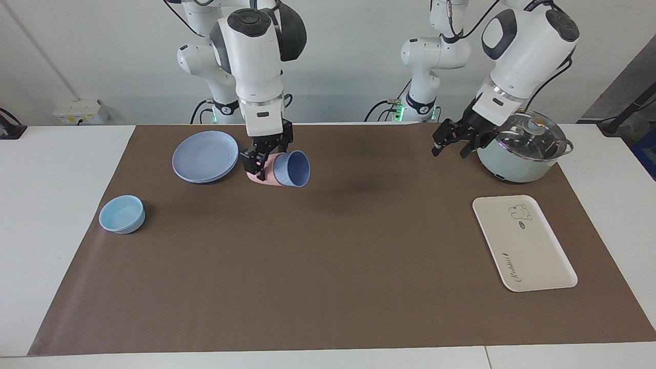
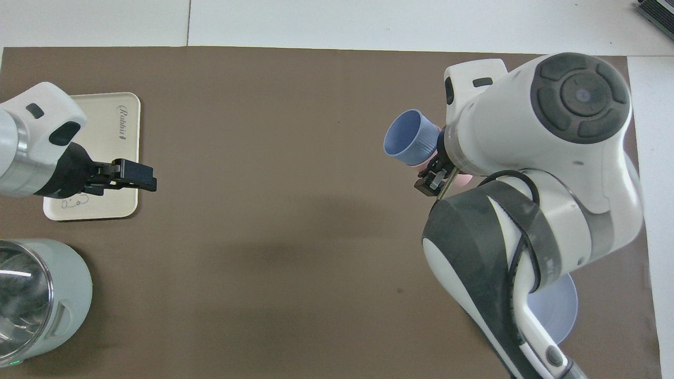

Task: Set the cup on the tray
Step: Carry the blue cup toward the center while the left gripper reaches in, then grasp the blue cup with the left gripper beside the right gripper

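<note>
Brown mat [image 1: 328,266]: covers most of the bench [image 1: 56,215], whose white top shows at both ends and along the edge farthest from the robots.
Round blue plate [image 1: 205,156]: flat on the mat, near the robots, toward the right arm's end.
Light-blue bowl [image 1: 122,214]: upright on the mat, farther from the robots than the plate, close to the mat's edge.
Pale green pot [image 1: 523,154]: glass lid on, near the robots at the left arm's end.
Pink cup [image 1: 255,176]: tilted, partly hidden, raised above the mat just beside the plate.

Two high cameras, half a turn apart.
One faces me across the table; one looks steeply down from my end. Both share the brown mat [image 1: 328,246].
</note>
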